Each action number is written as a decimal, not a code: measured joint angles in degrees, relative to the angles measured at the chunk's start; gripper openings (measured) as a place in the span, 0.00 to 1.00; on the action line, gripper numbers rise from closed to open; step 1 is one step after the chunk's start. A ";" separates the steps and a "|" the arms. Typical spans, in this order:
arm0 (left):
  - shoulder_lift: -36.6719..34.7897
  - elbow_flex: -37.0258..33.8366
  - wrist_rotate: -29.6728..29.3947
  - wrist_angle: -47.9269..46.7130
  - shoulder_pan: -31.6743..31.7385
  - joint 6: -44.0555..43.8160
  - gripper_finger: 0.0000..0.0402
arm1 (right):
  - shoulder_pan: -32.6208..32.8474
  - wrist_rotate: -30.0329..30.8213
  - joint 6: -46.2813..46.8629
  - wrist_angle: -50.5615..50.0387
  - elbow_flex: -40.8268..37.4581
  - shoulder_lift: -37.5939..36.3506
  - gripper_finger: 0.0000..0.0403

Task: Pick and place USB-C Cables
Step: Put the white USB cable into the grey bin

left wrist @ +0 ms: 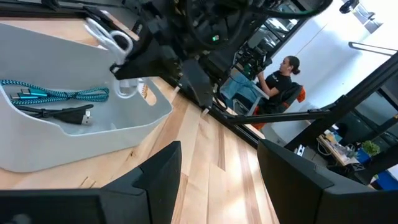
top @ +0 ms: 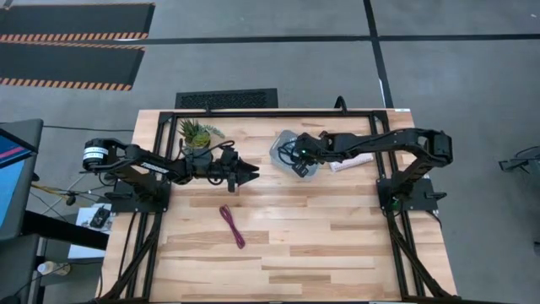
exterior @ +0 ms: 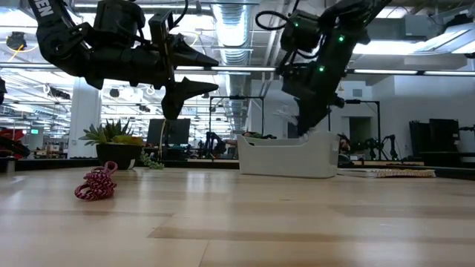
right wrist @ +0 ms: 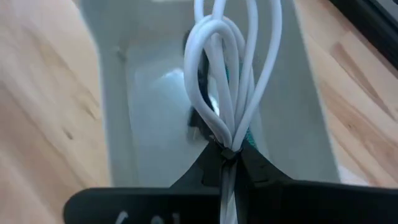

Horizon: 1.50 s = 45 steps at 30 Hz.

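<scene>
Right claw [right wrist: 229, 155] pinches white cable [right wrist: 227, 74] above bin [right wrist: 118, 93].

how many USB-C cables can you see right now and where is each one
4. The teal cable and the black cable lie in the clear bin. The white cable hangs from the right hand over that bin. The maroon cable lies on the table.

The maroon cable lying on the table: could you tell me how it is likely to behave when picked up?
The maroon cable looks thin and loosely looped, so it will probably flop and dangle from a tool. It seems light for its size. Its braided-looking jacket likely grips well, though a pinch on a single loop might let the bundle unfurl.
</scene>
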 joint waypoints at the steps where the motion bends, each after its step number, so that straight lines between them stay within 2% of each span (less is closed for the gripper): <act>1: 0.00 0.01 0.00 -0.23 0.00 0.00 0.50 | -0.07 -0.03 0.02 1.25 0.21 0.86 0.04; 10: -0.02 0.02 -0.07 -1.80 0.00 0.49 0.50 | 0.56 -0.22 -0.62 -0.56 0.14 6.59 0.05; 25: -0.02 0.02 -1.38 -2.97 0.00 1.12 0.50 | -0.85 -0.15 -0.20 1.21 0.12 7.40 0.06; 45: 0.00 0.02 -2.12 -3.93 0.00 1.75 0.49 | -1.24 -0.37 0.68 1.15 0.12 8.36 0.12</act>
